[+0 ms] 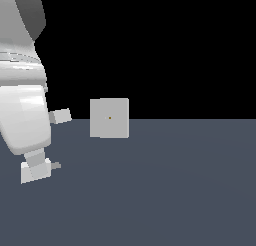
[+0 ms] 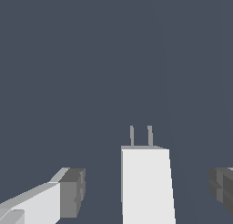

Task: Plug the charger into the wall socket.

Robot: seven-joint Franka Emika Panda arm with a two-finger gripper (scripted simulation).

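tool (image 2: 145, 191) wide apart, dark blocky pads | charger (image 2: 146, 184) white box, two grey prongs

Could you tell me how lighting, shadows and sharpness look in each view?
Exterior view: flat, even lighting, black backdrop, no cast shadow under the wall socket or charger; edges slightly soft. Wrist view: the charger renders crisp, shadowless, between the open tool fingers; no glare.

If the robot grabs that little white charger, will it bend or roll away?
Probably not. The charger looks like a stiff, flat-sided block, so it should sit still instead of rolling. Its two thin prongs seem the easiest part to knock. The gripper has fingers on both sides with gaps, so nothing is squeezing it.
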